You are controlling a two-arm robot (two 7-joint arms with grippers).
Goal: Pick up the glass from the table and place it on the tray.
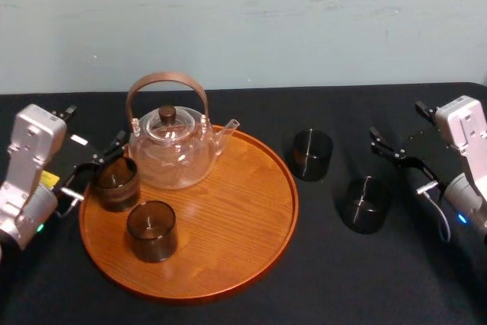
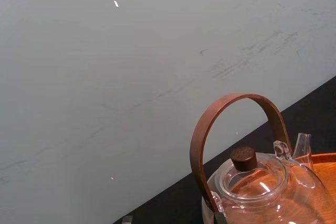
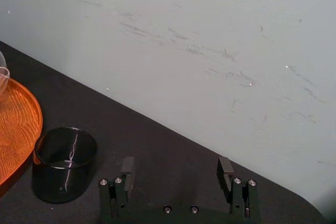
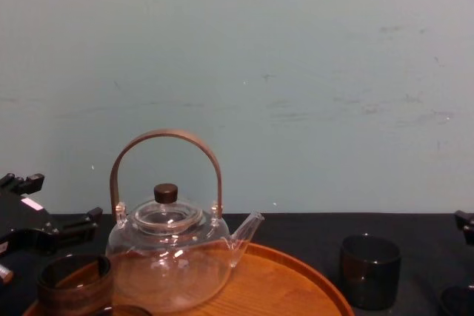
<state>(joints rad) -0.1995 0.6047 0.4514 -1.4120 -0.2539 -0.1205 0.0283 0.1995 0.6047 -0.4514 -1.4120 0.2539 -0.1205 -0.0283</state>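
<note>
Left gripper [image 1: 99, 165] sits at the left rim of the tray [image 1: 251, 249], fingers apart and nothing clamped. It is a bit above the counter [image 1: 380, 279], as the chest view shows. The rim glass [image 1: 116, 183] stands upright on the tray's left edge, just right of that gripper and lower. I see no contact, though the gap is hard to judge. The second tray glass [image 1: 151, 230] is upright just nearer than the rim glass, close but apart. The teapot [image 1: 171, 150] takes the far-left part of the tray, right behind the rim glass. Two more dark glasses are on the counter to the right of the tray, both upright. The far glass [image 1: 313, 154] is just beside the tray's right rim. The near glass [image 1: 366, 204] is further right and nearer, well clear of the tray. Right gripper [image 1: 399, 164] is on the right side of the counter, fingers spread wide and holding nothing. Both counter glasses lie to its left. The near glass is the closer one, near its fingers but not between them. In the right wrist view the far glass [image 3: 64, 163] stands beside the tray rim, outside the gap between the fingers.
</note>
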